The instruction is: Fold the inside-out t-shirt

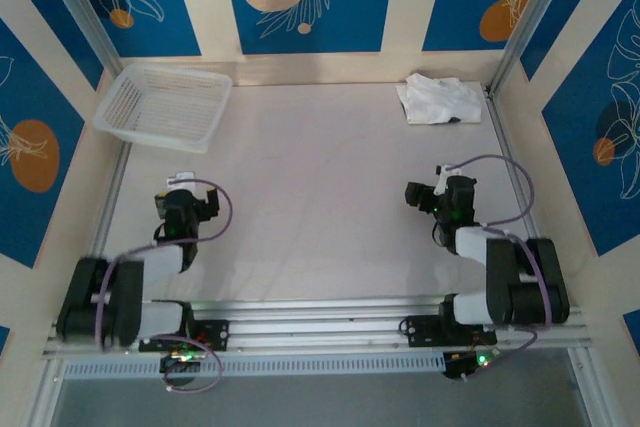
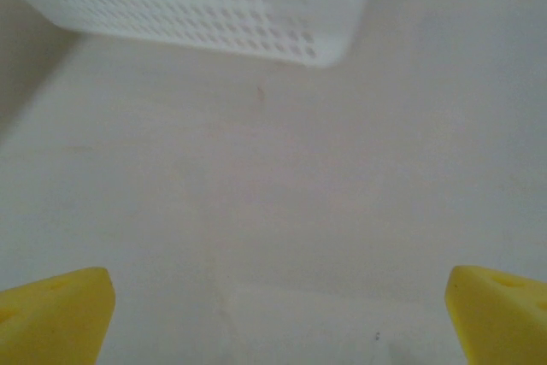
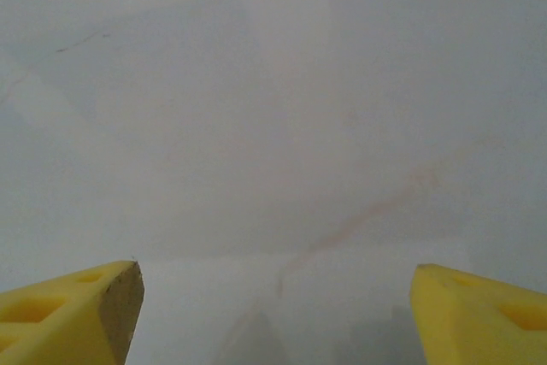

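Left gripper (image 2: 278, 318) hovers over the table (image 1: 320, 177), jaws spread wide, holding nothing. The basket (image 2: 214, 6) sits ahead of it, near. Right gripper (image 3: 273, 314) is likewise wide apart and empty. The t-shirt (image 1: 440, 99) lies folded well ahead of it, untouched.

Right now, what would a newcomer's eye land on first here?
The white t-shirt lies folded in the far right corner of the table, with a white mesh basket at far left. The left gripper and right gripper hover open above it near their bases.
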`<state>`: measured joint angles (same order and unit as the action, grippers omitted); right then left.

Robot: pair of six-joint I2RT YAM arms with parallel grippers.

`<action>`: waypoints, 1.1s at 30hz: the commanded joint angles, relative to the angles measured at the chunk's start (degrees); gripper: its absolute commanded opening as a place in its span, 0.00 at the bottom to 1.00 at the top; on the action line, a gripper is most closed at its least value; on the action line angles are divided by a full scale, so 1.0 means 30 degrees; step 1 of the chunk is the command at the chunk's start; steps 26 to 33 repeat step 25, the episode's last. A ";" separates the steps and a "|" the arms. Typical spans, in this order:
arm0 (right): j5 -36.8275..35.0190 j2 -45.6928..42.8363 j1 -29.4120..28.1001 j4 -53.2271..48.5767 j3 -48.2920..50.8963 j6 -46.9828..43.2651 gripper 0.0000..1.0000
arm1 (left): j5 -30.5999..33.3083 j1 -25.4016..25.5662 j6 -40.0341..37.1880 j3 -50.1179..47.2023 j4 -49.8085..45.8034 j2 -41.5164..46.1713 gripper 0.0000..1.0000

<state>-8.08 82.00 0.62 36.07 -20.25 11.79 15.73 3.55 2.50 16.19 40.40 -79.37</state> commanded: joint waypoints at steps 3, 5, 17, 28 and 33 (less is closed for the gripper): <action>0.1035 0.2058 0.0422 0.5800 -0.0114 -0.0978 0.88 | -0.4286 -0.0452 -0.0867 0.1587 0.3878 -0.2904 0.99; 0.0161 0.1495 0.0281 0.5102 -0.0150 -0.0937 0.99 | -0.4500 -0.0451 -0.0980 0.1823 0.2858 -0.2687 0.99; 0.0446 0.1873 -0.0359 0.4342 -0.0795 -0.1968 0.99 | -0.4801 0.0061 -0.1786 0.2427 0.2092 -0.2814 0.99; -0.0429 0.1729 -0.1066 0.5329 -0.0233 -0.2594 0.99 | -0.4802 0.0047 -0.1772 0.2427 0.2113 -0.2839 0.99; -0.0429 0.1729 -0.1066 0.5329 -0.0233 -0.2594 0.99 | -0.4802 0.0047 -0.1772 0.2427 0.2113 -0.2839 0.99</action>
